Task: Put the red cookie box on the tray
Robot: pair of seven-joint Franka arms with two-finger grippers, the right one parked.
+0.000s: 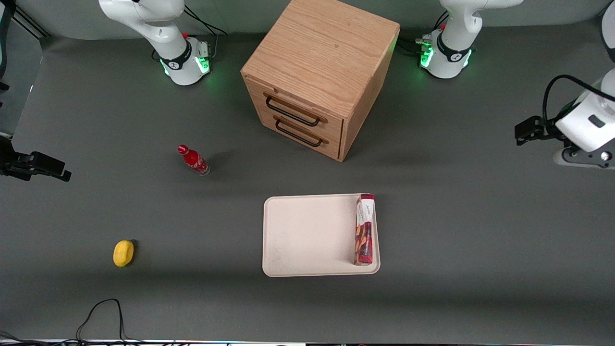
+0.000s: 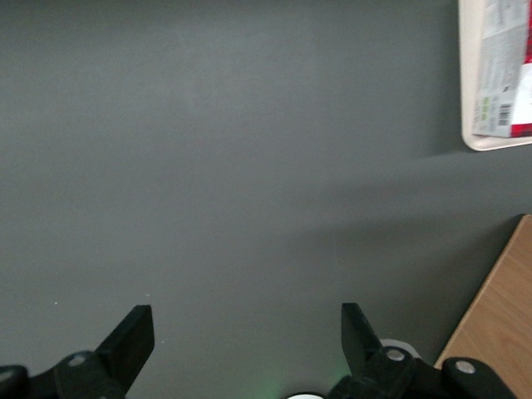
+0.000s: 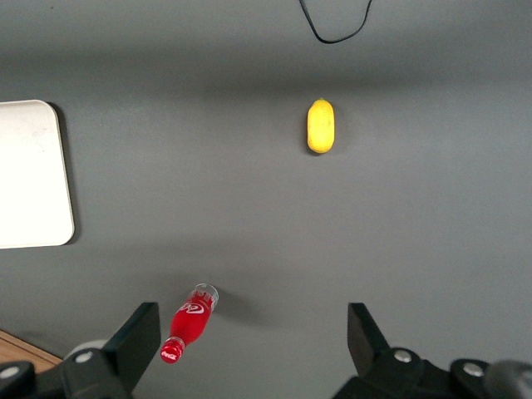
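Farthest from you, the yellow lemon (image 1: 123,253) sits toward the parked arm's end of the table. The red cookie box (image 1: 364,229) lies flat in the tray (image 1: 307,235), along the rim on the working arm's side. Closer in, the small red bottle (image 1: 193,160) stands upright, then the wooden drawer cabinet (image 1: 319,77). Your gripper (image 2: 248,332) hangs over bare table (image 2: 249,166), fingers spread wide, holding nothing, well apart from the tray.
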